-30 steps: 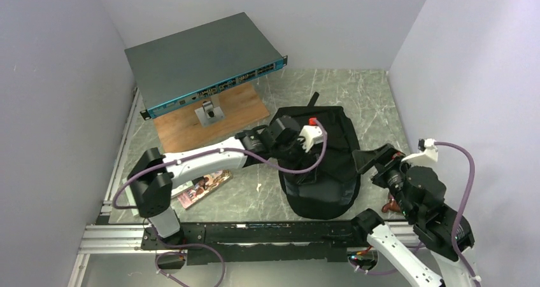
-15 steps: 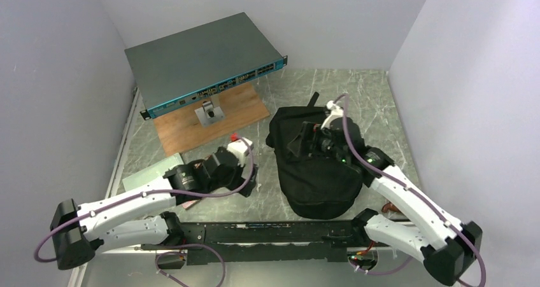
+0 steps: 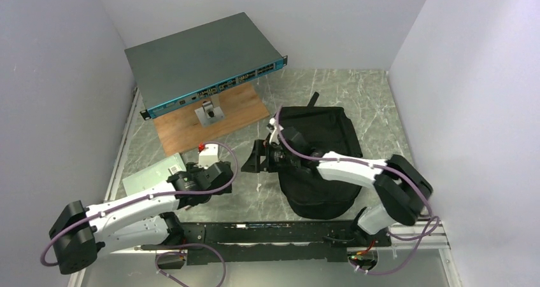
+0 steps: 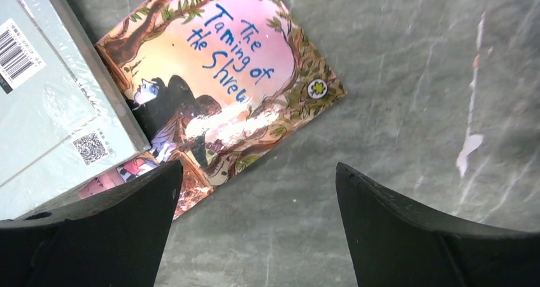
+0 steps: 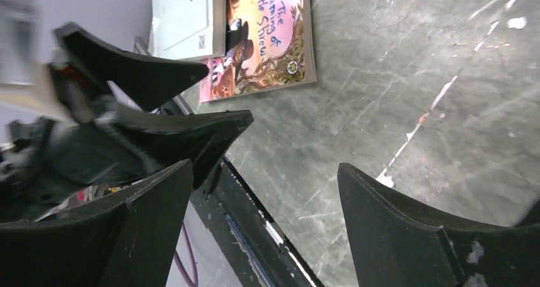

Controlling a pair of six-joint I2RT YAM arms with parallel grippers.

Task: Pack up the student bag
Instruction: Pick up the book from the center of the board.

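Your left gripper (image 4: 258, 172) and right gripper (image 5: 264, 169) both hang wide apart, empty. The student bag (image 3: 325, 125) looks soft and floppy, so pinch its edge.

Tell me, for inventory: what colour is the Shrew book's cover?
Book cover mostly pink, brown-green leafy border; left wrist view.

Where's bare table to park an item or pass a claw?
Free: marble table far corner between student bag, back wall and right wall; patch between right claw and near rail. Crowded: left, where Shrew book, grey box and left claw bunch beside the wooden board.
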